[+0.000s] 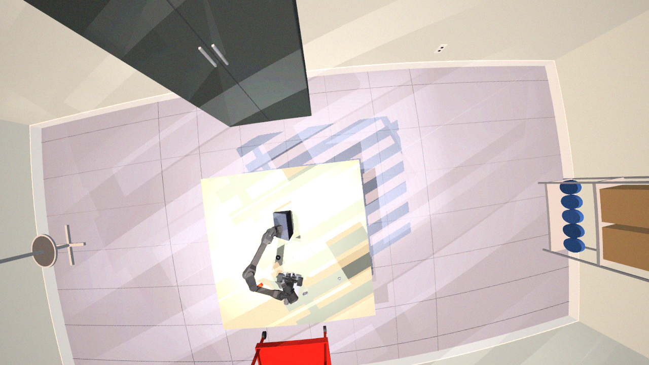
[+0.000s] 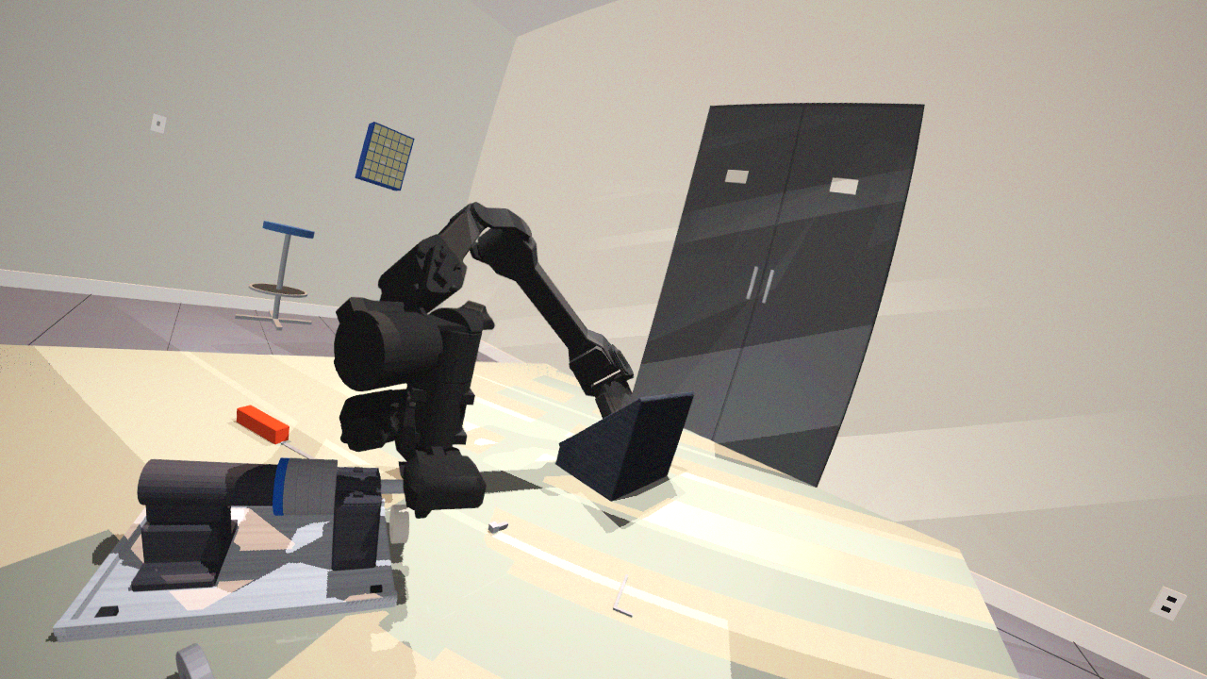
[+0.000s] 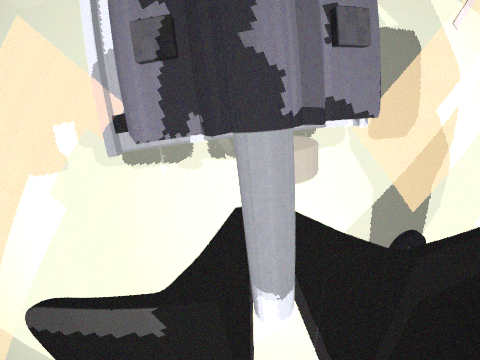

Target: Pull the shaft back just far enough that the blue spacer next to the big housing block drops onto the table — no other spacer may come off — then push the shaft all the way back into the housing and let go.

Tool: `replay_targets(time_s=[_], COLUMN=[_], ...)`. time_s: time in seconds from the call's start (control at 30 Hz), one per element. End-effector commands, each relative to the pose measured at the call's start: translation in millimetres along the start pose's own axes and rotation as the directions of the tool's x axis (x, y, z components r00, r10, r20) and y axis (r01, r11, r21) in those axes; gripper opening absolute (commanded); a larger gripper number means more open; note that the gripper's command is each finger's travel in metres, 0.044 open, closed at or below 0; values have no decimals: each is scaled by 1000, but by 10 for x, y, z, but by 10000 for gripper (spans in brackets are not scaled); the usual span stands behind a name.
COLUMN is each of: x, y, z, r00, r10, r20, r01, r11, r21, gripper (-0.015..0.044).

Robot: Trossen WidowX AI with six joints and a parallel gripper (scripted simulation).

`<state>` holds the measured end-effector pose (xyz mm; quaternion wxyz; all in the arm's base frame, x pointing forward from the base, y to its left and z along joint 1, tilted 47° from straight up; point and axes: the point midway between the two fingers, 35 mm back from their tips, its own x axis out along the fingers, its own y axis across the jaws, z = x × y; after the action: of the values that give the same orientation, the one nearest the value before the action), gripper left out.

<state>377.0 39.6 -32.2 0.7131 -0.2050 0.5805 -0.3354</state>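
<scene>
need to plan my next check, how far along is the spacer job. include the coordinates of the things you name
Done: the tool [image 2: 409, 487] [image 3: 256, 214] is shut on the shaft [image 2: 393, 486] [image 3: 267, 215], which sticks out of the end block [image 2: 355, 527] [image 3: 220, 75].

In hand: probably the pull back, since the blue spacer [image 2: 280, 487] is up beside the big housing block [image 2: 184, 485], not on the table.

Left: drop only that spacer, push the shaft fully in, let go.

Looks like a workshop or lab to me: a robot arm [image 1: 256, 258] [image 2: 556, 304] on the table [image 1: 236, 195] [image 2: 810, 582], a screwdriver [image 1: 259, 285] [image 2: 262, 423] lying near it, a tall dark cabinet [image 1: 254, 59] [image 2: 780, 253] at the far wall, a red cart [image 1: 292, 342] at the near side, and boxes [image 1: 626, 206] on a rack [image 1: 597, 226] to the right.
</scene>
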Motion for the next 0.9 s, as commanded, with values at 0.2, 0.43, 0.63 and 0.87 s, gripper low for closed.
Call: replay_targets(time_s=[0.2, 0.43, 0.63, 0.87], x=[0, 0, 0, 0], y=[2, 2, 2, 2], z=[-28, -36, -43, -51], r00=[1000, 1000, 1000, 1000], r10=[1, 1, 1, 1], r20=[-3, -3, -3, -3], r01=[-1, -1, -1, -1], r11=[1000, 1000, 1000, 1000], r21=[2, 2, 2, 2], gripper=[0, 0, 0, 0])
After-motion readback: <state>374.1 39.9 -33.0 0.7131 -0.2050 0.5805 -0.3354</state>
